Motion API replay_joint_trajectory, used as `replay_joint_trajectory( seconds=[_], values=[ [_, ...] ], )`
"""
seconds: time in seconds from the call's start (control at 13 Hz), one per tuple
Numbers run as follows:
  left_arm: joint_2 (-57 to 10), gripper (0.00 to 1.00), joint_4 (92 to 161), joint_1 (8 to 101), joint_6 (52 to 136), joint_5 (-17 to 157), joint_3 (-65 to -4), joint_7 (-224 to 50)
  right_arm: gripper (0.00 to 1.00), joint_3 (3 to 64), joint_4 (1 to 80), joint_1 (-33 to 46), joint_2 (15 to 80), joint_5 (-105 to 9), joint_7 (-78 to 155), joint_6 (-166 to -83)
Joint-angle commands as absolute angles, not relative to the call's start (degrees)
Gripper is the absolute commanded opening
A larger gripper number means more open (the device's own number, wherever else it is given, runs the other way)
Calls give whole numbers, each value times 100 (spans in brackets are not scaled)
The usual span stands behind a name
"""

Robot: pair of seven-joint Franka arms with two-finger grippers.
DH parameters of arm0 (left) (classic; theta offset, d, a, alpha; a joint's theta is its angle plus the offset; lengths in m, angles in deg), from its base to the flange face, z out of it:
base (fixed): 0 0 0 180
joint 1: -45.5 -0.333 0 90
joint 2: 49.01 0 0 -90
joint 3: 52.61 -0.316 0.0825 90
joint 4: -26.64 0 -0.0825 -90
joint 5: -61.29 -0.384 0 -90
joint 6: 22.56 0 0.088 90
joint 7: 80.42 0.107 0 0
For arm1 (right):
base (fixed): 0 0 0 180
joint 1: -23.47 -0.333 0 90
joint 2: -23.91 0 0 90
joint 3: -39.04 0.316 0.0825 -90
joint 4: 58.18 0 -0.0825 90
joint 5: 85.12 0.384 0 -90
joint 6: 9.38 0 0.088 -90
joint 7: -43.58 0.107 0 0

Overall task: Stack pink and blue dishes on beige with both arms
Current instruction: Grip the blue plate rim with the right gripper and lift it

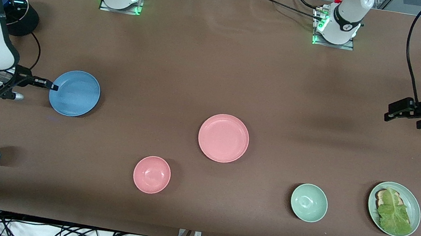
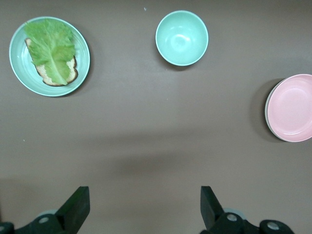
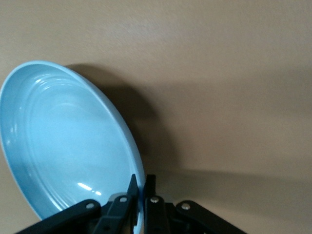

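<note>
Right wrist view shows the blue plate point(image 3: 68, 146) pinched at its rim by the right tool point(image 3: 140, 187), at the right arm's end of the counter point(image 1: 218, 61). The pink plate point(image 1: 223, 138) lies mid-counter; the beige plate's rim is visible under it. The left tool point(image 2: 141, 207) waits, spread, over bare counter. Step in hand: gripping blue; next, lift and carry it level.

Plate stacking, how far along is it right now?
About halfway. Nothing is stacked on top of the pink plate yet, and the left wrist view shows a pale rim under it, the beige plate. In hand: the right gripper is shut on the rim of the blue plate, toward the right arm's end. The left gripper waits open above bare table. Left: carrying the blue plate over and stacking it.
</note>
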State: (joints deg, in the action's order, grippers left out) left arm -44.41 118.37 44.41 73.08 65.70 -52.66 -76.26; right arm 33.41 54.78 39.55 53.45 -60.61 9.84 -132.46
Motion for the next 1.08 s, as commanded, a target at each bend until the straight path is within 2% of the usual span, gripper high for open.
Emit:
replay_joint_trajectory(
  seconds=[0.0,0.15,0.46,0.77,1.0],
  values=[
    [-4741,100,11761,4505,6904,6437,-5234,-7611,0,3464,5204,4017,5204,-5963,938,-12744],
    [-4795,100,11761,4523,6657,6419,-5234,-7611,0,3700,4932,4017,5072,-5963,948,-12322],
    [-4839,100,11761,4541,6350,6472,-5305,-7567,0,4551,4115,3999,4993,-5955,1578,-11504],
    [-4830,100,11787,4594,5647,6472,-5305,-7550,0,5694,3851,3886,5211,-5946,2034,-11651],
    [-4760,100,11752,4602,5873,6428,-5331,-7567,0,6127,3604,3343,5624,-5579,3361,-12176]
  ],
)
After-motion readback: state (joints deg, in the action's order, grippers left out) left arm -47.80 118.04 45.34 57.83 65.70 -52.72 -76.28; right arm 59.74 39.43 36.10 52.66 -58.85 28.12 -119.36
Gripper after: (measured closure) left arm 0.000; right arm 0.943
